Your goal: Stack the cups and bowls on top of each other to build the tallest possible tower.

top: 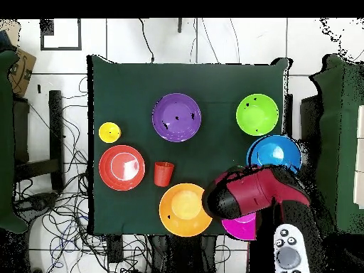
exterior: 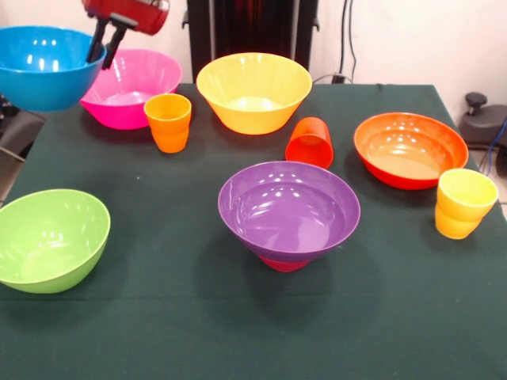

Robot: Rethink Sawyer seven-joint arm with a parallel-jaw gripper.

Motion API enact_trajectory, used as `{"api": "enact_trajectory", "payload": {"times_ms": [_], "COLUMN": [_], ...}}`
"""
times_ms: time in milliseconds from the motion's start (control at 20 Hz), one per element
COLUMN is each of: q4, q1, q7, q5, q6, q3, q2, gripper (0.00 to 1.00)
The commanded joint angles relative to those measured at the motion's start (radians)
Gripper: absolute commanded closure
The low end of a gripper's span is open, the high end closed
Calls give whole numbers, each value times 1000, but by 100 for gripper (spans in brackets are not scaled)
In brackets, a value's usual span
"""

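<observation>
My gripper (exterior: pixel 100 57) is shut on the right rim of the large blue bowl (exterior: pixel 40 70), one finger inside and one outside, and holds it above the table's far left corner. The pink bowl (exterior: pixel 131 87) stands just beside it, then the ribbed orange cup (exterior: pixel 168 121) and the yellow bowl (exterior: pixel 253 91). The red-orange cup (exterior: pixel 310 142) lies on its side. The purple bowl (exterior: pixel 289 210) rests on the small magenta-red bowl (exterior: pixel 283 263): the only pile. The orange-red bowl (exterior: pixel 409 149), yellow cup (exterior: pixel 463 202) and green bowl (exterior: pixel 49 237) stand alone.
In the overhead view the red arm (top: pixel 249 192) covers part of the pink bowl (top: pixel 242 226) and hides the orange cup. The blue bowl (top: pixel 276 153) is at the table's right edge (top: pixel 286 106). A white panel with buttons is part of the arm.
</observation>
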Motion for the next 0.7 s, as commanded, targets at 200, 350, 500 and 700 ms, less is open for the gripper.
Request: {"api": "enact_trajectory", "payload": {"times_ms": [200,350,500,700], "q4": [128,130,129,121], "q1": [-93,-105,-117,-106], "q7": [-413,-405,-393,-365], "q5": [213,256,301,316], "q6": [149,161,179,203], "q3": [268,311,350,368], "q2": [-98,-103,-105,-112], "gripper": [100,100,100,100]}}
